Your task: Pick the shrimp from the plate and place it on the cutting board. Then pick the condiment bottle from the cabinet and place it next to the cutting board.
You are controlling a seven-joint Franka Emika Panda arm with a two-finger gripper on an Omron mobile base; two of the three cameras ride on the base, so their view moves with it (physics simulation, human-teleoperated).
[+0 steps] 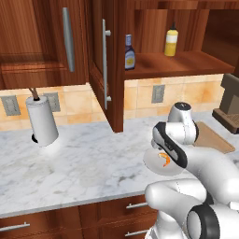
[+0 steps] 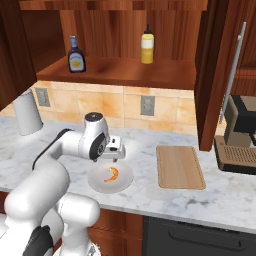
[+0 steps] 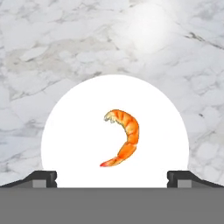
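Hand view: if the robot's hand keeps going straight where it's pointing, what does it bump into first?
Most likely the shrimp. The open hand points down at the plate, with the shrimp lying about midway between its fingers. Depth is hard to judge.

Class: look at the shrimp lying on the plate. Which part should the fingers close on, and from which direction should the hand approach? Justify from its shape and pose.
Grip the shrimp across its thick mid-body, probably at the bend of the curl, not the thin tail. Come straight down from above: it lies flat on the shallow plate, so there is nothing to get under from the side. The open gripper already straddles it.
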